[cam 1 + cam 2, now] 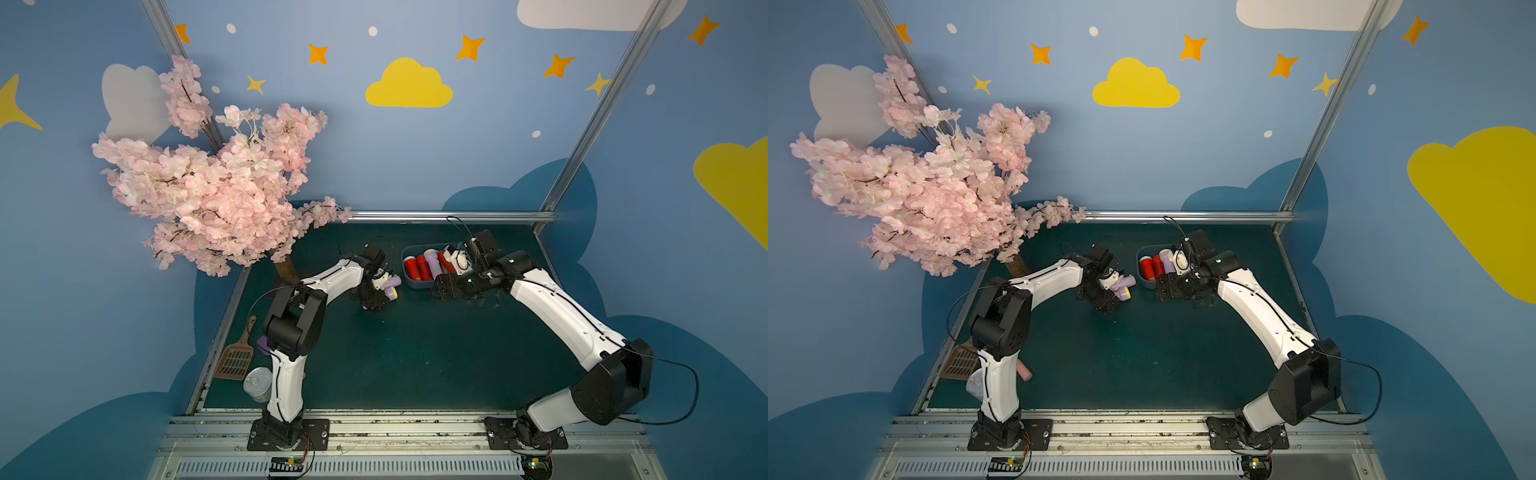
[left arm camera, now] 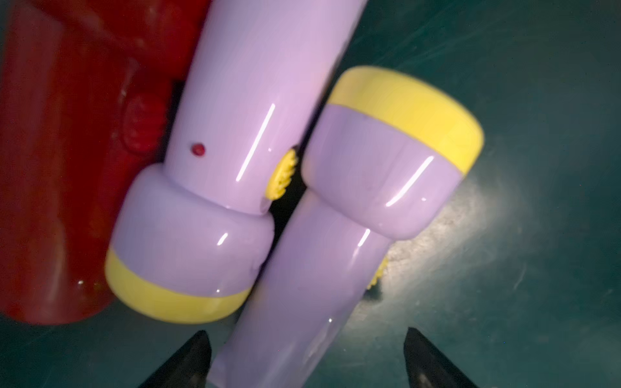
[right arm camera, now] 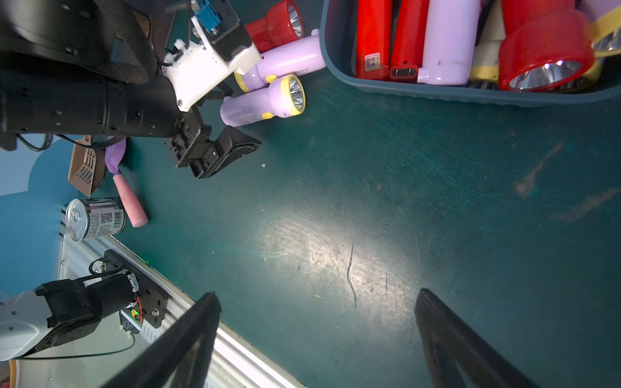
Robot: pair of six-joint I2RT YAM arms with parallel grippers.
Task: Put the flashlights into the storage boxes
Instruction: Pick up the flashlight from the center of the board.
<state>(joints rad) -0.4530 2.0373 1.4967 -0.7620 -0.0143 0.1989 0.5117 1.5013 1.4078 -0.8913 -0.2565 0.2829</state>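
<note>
A scratched dark green table mat (image 1: 415, 353) sits in a blue room (image 1: 415, 166) with yellow clouds (image 1: 409, 85). Near the middle of a top view, two lilac plastic flashlights (image 1: 392, 292) lie flat, heads opposite ways, just left of the blue-grey plastic box (image 1: 417, 286). Left gripper (image 2: 305, 336) fingers stand apart around one handle; right gripper (image 3: 317, 299) fingers stand apart over bare mat.

The scratched green table (image 3: 369, 201) carries a box (image 3: 470, 92) just ahead of the right gripper (image 3: 317, 297), which hangs over bare surface. 1 lilac flashlight (image 2: 336, 252) lies between the wide-apart fingers of the left gripper (image 2: 305, 337), against a 2nd lilac one (image 2: 215, 168), with a red one (image 2: 67, 168) beside that. Well behind that gripper are a brown scoop (image 3: 85, 168), a purple scoop (image 3: 117, 158) and a can (image 3: 97, 218).
</note>
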